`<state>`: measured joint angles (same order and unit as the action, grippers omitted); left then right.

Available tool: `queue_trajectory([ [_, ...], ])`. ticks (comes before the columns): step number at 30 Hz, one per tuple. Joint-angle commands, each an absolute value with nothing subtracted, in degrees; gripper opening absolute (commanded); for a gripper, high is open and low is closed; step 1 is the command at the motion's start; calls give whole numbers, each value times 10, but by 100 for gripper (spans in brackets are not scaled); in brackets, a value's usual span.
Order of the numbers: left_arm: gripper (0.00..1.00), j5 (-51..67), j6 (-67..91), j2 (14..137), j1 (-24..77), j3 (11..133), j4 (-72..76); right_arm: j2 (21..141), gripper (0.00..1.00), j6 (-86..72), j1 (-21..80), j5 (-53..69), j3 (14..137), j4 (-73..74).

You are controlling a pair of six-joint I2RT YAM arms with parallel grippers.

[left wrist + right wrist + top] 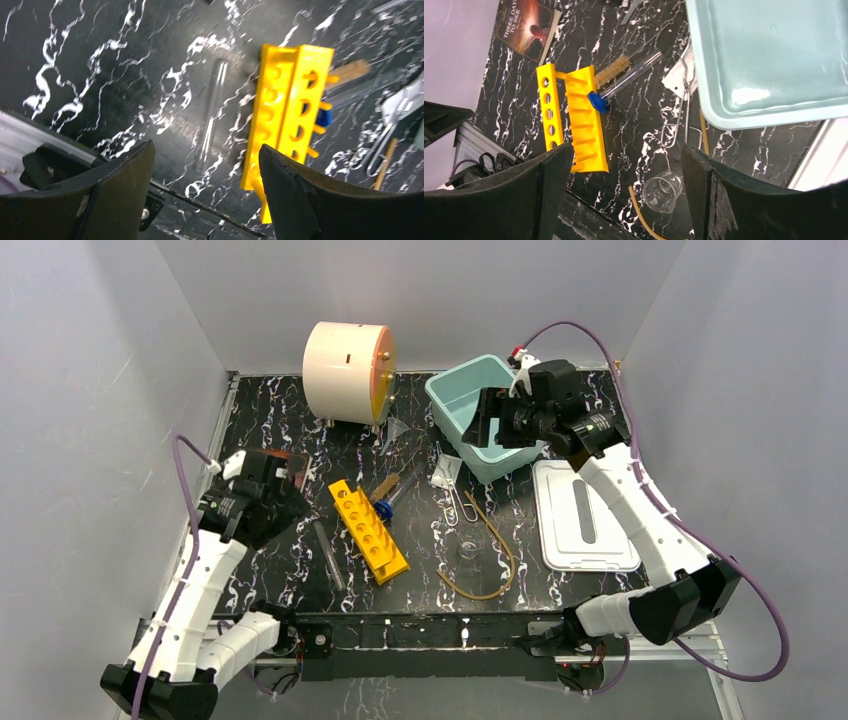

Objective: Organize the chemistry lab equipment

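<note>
On the left of the dark marbled surface (280,420), a clear glass test tube (212,107) lies flat just beside the yellow tube rack (285,115). The left tool (206,150) hangs over it, jaws apart and empty. The right tool (626,150), likewise spread and empty, is by the teal bin (460,390). I'd say the tube is light, slick, brittle and apt to roll, so pinch it gently across its middle.

Both arms hover bent, left end effector (205,147) and right end effector (626,147) gaping (jaws well apart).
</note>
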<state>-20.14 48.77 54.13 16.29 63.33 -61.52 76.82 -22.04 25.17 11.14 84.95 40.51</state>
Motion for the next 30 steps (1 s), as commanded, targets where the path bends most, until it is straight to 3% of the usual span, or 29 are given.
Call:
queue_trajectory([
  [1,73,-196,548,521,164,570,-652,748,86,-241,285,61,866,343],
  [7,76,-84,516,542,164,484,-522,728,86,-255,343,40,830,277],
  [13,77,-88,504,600,163,432,-436,733,86,-254,409,6,821,250],
  [20,60,-76,492,650,162,403,-356,745,86,-273,444,-27,813,239],
  [26,56,-64,474,681,162,399,-342,744,85,-289,453,-44,800,231],
  [30,47,-69,478,700,161,399,-349,745,85,-295,454,-51,796,230],
])
